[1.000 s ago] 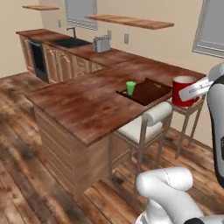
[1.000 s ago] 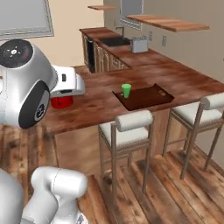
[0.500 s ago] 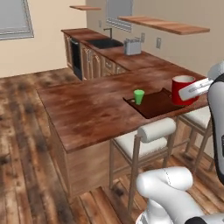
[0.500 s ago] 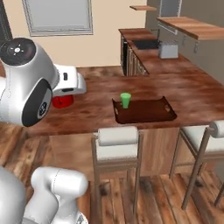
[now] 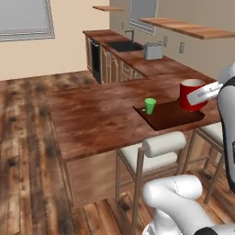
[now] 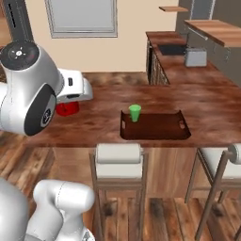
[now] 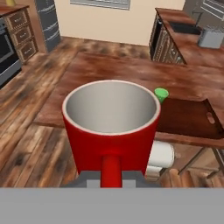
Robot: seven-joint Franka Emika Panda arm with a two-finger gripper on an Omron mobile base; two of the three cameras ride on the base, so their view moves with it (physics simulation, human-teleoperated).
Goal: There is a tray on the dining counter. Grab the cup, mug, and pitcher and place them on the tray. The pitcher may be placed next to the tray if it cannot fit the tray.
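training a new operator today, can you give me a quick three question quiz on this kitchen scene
1. True or false: the green cup already stands on the tray.
2. What is the claw closed on?
A. the green cup
B. the red mug
C. a stool
3. Fill in: in the hand view, the mug's handle points ____ the camera.

Key:
1. True. It stands near one end of the tray on the dining counter.
2. B. The claw grips the mug by its handle, and the mug is carried upright, off the counter.
3. Toward. The handle runs down to the bottom of the view, between the fingertips.
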